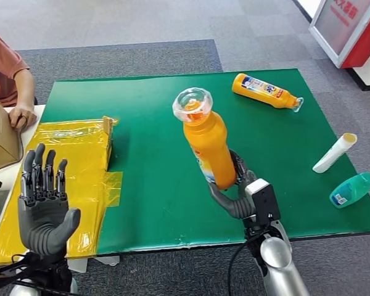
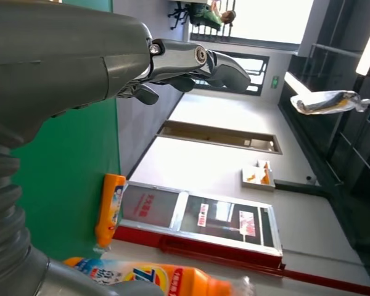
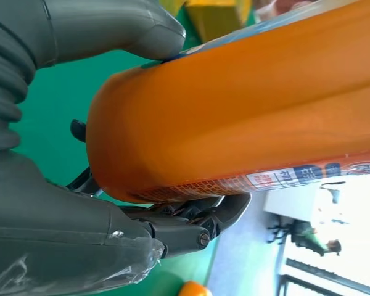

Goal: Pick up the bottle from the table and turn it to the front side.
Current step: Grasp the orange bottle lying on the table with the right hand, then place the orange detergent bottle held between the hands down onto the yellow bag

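Orange plastic bottle with a clear cap [image 1: 207, 139] is lifted above the green mat [image 1: 155, 166] on the tabletop, tilted, with the cap pointing up and away from the robot. The right hand [image 1: 234, 188] holds it at its lower end; the fingers [image 3: 192, 225] are wrapped under the body and the thumb presses on the other side. The left hand [image 1: 43, 206] is raised above the yellow plastic sheet [image 1: 87, 160], upright, fingers straight and apart, holding nothing. A second orange bottle [image 1: 265, 90] lies on its side at the far part of the mat. Near the right edge lie a white tube [image 1: 334, 152] and a teal bottle [image 1: 354, 189]. A person's hand [image 1: 21, 115] rests beside a cardboard box [image 1: 0, 139].
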Motion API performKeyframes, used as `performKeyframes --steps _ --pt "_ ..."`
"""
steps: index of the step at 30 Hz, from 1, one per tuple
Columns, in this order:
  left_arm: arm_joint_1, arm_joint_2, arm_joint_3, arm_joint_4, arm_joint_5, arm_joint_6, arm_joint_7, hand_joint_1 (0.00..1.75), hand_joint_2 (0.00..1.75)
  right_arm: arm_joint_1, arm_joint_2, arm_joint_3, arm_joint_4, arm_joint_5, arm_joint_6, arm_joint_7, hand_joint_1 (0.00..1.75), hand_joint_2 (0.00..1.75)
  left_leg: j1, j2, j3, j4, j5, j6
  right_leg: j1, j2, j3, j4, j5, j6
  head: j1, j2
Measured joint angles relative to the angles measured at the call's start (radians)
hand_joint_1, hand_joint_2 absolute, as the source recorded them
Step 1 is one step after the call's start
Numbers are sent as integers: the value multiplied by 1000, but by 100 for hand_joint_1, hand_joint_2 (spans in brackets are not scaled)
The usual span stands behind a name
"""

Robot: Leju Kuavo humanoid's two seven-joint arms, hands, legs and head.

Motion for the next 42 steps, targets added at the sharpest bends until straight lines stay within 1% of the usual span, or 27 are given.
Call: performKeyframes --steps 5,11,16,21,31,36,42 --pt "-65 4 17 77 73 -42 51 0 175 -2 11 59 -29 18 -33 -32 175 175 0 0 0 0 0 0 0 0 0 0 0 0 0 0" --pt "-133 8 14 163 175 -105 117 0 175 -15 18 139 -33 105 -103 -53 175 175 0 0 0 0 0 0 0 0 0 0 0 0 0 0" --pt "-173 22 -30 215 219 -175 157 0 175 -32 18 200 -25 205 -162 -54 175 175 0 0 0 0 0 0 0 0 0 0 0 0 0 0" --pt "-204 44 -85 245 228 -212 175 0 175 -53 18 239 -7 252 -191 -50 175 175 0 0 0 0 0 0 0 0 0 0 0 0 0 0" --pt "-273 100 -176 263 164 -237 202 0 175 -76 18 261 36 311 -233 -33 175 175 0 0 0 0 0 0 0 0 0 0 0 0 0 0" --pt "-306 118 -199 265 123 -219 214 0 175 -72 18 267 50 335 -241 -27 175 175 0 0 0 0 0 0 0 0 0 0 0 0 0 0" --pt "-354 129 -210 271 81 -191 238 0 175 -65 18 279 69 362 -245 -16 175 175 0 0 0 0 0 0 0 0 0 0 0 0 0 0"
